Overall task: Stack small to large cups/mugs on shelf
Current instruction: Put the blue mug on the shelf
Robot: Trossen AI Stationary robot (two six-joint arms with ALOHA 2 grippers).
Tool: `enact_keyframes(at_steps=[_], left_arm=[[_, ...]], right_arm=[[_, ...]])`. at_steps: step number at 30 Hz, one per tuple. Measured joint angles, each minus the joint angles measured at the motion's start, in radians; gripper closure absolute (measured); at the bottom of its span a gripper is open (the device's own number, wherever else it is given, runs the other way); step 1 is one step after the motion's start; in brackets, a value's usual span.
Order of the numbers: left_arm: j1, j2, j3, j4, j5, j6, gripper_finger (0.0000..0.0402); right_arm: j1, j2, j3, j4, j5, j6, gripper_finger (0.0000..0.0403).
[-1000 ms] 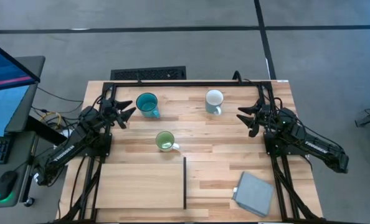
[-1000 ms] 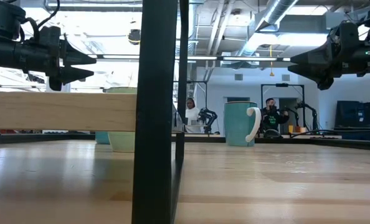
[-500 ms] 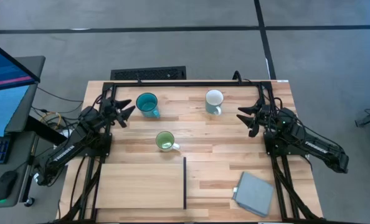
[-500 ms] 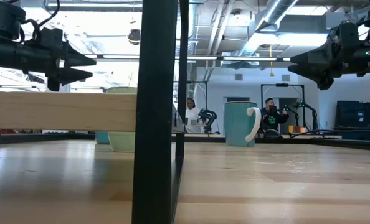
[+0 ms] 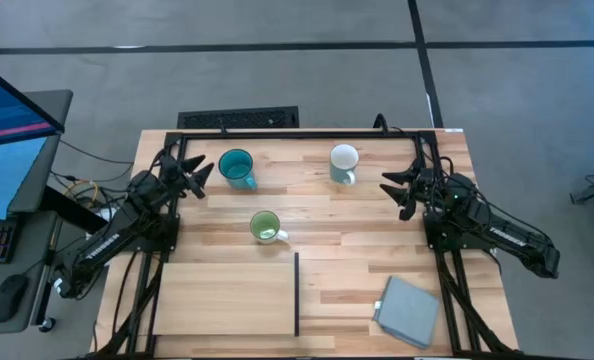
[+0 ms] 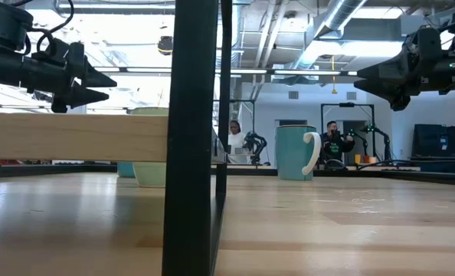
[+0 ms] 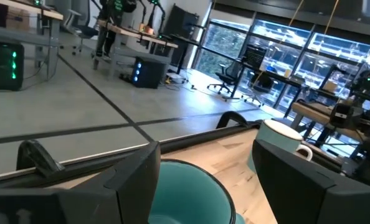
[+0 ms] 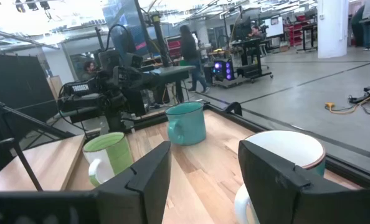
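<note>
While low view hides it | high shows shelf [image 5: 232, 298] bare

3 mugs [image 5: 264, 227] on table [image 5: 377, 215], both arms' jaws open

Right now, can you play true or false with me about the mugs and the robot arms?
1. The teal mug sits near the left gripper. True.
2. The white mug is stacked inside the green mug. False: they stand apart on the table.
3. The right gripper holds a mug. False: its jaws are open and empty.
4. No mug is on the shelf yet. True.
5. A grey-blue pad lies by the right arm. True.
</note>
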Motion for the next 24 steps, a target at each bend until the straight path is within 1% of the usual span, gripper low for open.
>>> enact_keyframes(at_steps=[6, 9, 15, 17, 20, 22, 24], left_arm=[[0.0, 0.0, 0.0, -0.003, 0.0, -0.001, 0.0154], [0.0, 0.0, 0.002, -0.007, 0.018, -0.028, 0.0154], [0.0, 0.0, 0.002, -0.007, 0.032, 0.003, 0.0154], [0.0, 0.0, 0.002, -0.002, 0.073, 0.019, 0.0154], [0.0, 0.0, 0.002, 0.013, 0.187, 0.091, 0.0154], [0.0, 0.0, 0.002, 0.019, 0.243, 0.145, 0.0154], [0.0, 0.0, 0.002, 0.019, 0.248, 0.153, 0.0154]], right_arm=[[0.0, 0.0, 0.0, 0.0, 0.0, 0.0, 0.0194], [0.0, 0.0, 0.0, 0.0, 0.0, 0.0, 0.0194], [0.0, 0.0, 0.0, 0.0, 0.0, 0.0, 0.0194], [0.0, 0.0, 0.0, 0.0, 0.0, 0.0, 0.0194], [0.0, 0.0, 0.0, 0.0, 0.0, 0.0, 0.0194], [0.0, 0.0, 0.0, 0.0, 0.0, 0.0, 0.0194], [0.0, 0.0, 0.0, 0.0, 0.0, 0.0, 0.0194]])
